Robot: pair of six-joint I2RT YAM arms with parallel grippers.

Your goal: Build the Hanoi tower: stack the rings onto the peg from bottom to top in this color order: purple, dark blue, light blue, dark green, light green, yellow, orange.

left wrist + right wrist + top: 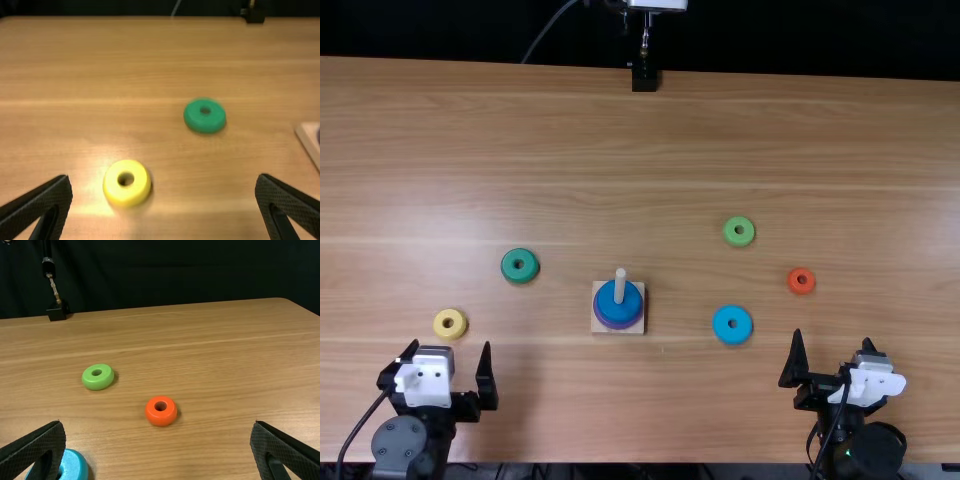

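Both wide open and empty, your left end effector (450,348) sits just short of the yellow ring (450,334), your right end effector (833,338) near the light blue ring (732,338), while the top view shows the peg (620,284) holding the dark blue ring (620,313) above the purple ring (618,326).

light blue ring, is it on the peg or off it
Off: the light blue ring lies flat on the table, apart from the peg.
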